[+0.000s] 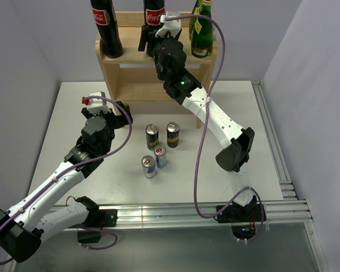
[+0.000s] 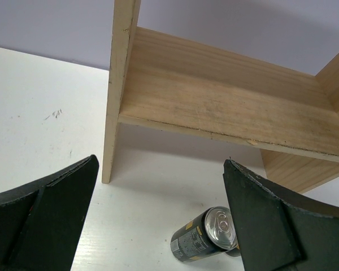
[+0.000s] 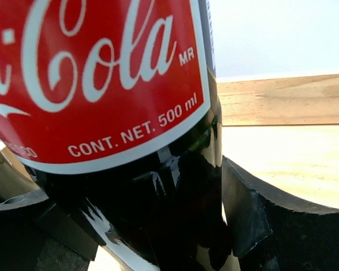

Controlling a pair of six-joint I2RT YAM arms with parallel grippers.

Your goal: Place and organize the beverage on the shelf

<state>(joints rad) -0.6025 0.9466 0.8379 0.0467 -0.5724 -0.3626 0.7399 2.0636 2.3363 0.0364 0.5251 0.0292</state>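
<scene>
The wooden shelf (image 1: 153,73) stands at the back of the table. On its top tier stand a cola bottle (image 1: 106,31) at the left, a second cola bottle (image 1: 153,17) in the middle and two green bottles (image 1: 202,34) at the right. My right gripper (image 1: 150,42) surrounds the base of the middle cola bottle (image 3: 130,113). A thin gap shows between that bottle and the right finger (image 3: 271,226). My left gripper (image 1: 124,116) hangs wide open over the table, left of the cans, holding nothing. A black can (image 2: 206,234) shows by its right finger.
Several cans stand on the table before the shelf: two black ones (image 1: 152,136) (image 1: 173,134) and two silver-blue ones (image 1: 160,156) (image 1: 149,166). The shelf's lower tiers (image 2: 214,96) hold nothing I can see. A metal rail (image 1: 272,141) edges the table's right side.
</scene>
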